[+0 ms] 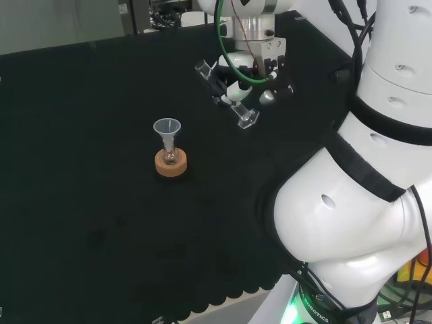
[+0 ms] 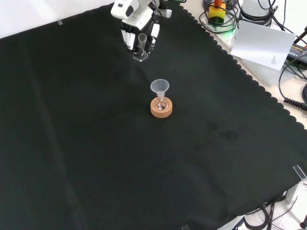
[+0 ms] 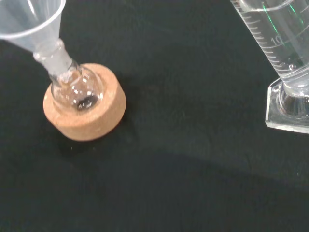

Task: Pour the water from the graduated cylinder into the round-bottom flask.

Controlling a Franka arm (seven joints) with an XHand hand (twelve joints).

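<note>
A clear graduated cylinder (image 1: 226, 94) hangs tilted in the head view, its mouth toward the upper left and its square foot (image 1: 248, 119) lower right. The hand (image 1: 260, 81) is shut on it, fingers curled round the tube. In the front view the hand (image 2: 136, 21) holds the cylinder (image 2: 142, 44) near the cloth's far edge. The small round-bottom flask (image 2: 161, 102) sits on a cork ring (image 2: 161, 110), with a clear funnel (image 2: 159, 86) in its neck, a short way from the cylinder. Close up, the wrist view shows the flask (image 3: 77, 89), the ring (image 3: 94, 123) and the cylinder (image 3: 282, 43), which holds clear liquid.
The arm's white links (image 1: 364, 196) stand at the right of the head view. Beyond the cloth's scalloped edge (image 2: 249, 79) lie a white sheet (image 2: 264, 45) and cables (image 2: 292, 91). Bare black cloth (image 2: 96, 143) spreads around the flask.
</note>
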